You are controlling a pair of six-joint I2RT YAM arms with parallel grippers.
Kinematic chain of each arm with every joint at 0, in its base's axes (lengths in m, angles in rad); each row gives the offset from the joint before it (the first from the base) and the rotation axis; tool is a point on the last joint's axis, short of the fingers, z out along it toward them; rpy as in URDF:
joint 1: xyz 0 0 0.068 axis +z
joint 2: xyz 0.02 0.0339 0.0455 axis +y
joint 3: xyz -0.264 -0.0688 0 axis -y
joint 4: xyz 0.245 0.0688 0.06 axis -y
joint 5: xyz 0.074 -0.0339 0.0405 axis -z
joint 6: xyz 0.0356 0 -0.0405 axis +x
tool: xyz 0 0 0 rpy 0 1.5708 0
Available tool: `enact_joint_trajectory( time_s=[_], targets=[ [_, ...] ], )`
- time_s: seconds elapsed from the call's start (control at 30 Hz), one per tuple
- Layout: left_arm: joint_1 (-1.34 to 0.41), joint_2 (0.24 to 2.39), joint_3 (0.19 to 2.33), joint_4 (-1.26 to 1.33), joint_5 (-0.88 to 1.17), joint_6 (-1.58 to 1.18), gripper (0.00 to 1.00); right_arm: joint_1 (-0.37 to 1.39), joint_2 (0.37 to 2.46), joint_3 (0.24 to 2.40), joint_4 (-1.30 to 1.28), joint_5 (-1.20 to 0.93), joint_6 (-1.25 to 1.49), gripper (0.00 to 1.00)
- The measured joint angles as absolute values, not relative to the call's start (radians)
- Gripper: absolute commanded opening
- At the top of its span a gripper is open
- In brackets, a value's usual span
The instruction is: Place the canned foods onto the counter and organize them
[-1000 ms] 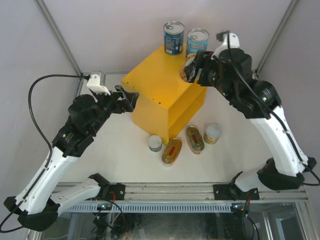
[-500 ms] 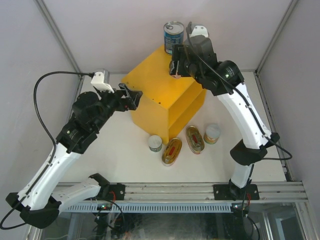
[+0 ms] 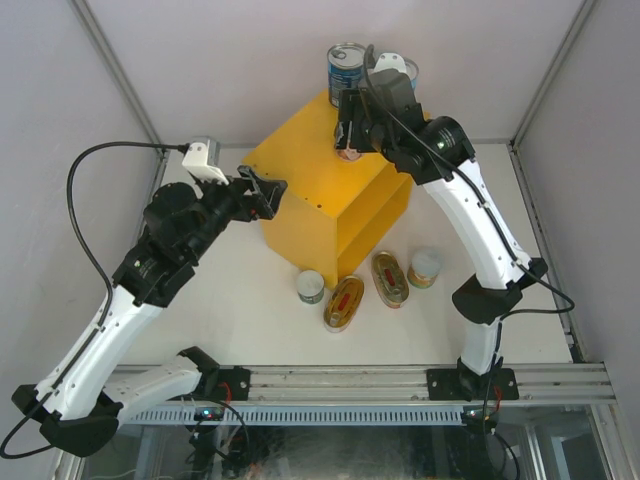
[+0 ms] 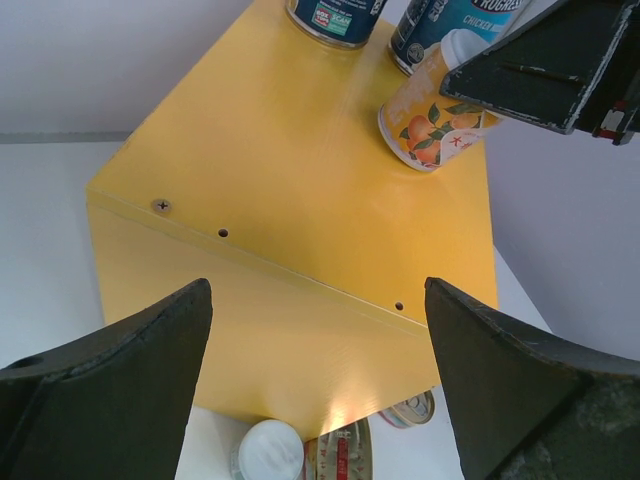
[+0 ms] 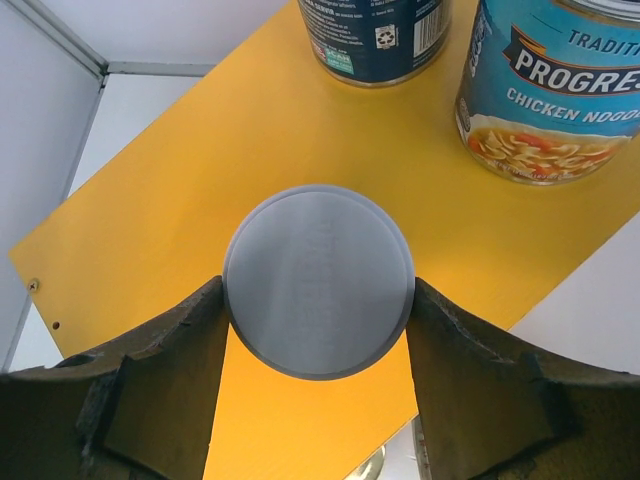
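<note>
Reaching across the top view, the right arm hides most of one tall blue can (image 5: 555,90) there, and the wrist views crop both it and the second tall blue can (image 5: 378,35). Whether the held small can (image 5: 318,282) touches the counter (image 3: 310,190) cannot be told. The counter sits toward the far edge of the table (image 3: 240,300), and the near-left half of its top is bare. The right gripper (image 3: 348,138) clamps the tilted small can by its sides, near the tall pair. The left gripper (image 3: 262,195), jaws spread and empty, hovers at the counter's left corner. Two oval tins (image 3: 388,279) and two short cans (image 3: 311,287) lie between the counter and the near edge.
</note>
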State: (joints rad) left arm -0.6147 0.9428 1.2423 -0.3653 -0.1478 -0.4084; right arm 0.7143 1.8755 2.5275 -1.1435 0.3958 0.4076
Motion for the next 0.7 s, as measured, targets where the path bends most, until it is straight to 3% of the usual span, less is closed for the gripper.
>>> enact_joint_trajectory(
  time_s=[0.1,0.7],
  targets=[
    [-0.615,0.945,1.242,-0.358,-0.145,-0.408,0.90,0.712,1.880,2.527,-1.135,0.387,0.407,0.54],
    [-0.615,0.984,1.242,-0.349,-0.131,-0.410,0.90,0.683,1.887,2.525,-1.102,0.329,0.407,0.67]
  ],
)
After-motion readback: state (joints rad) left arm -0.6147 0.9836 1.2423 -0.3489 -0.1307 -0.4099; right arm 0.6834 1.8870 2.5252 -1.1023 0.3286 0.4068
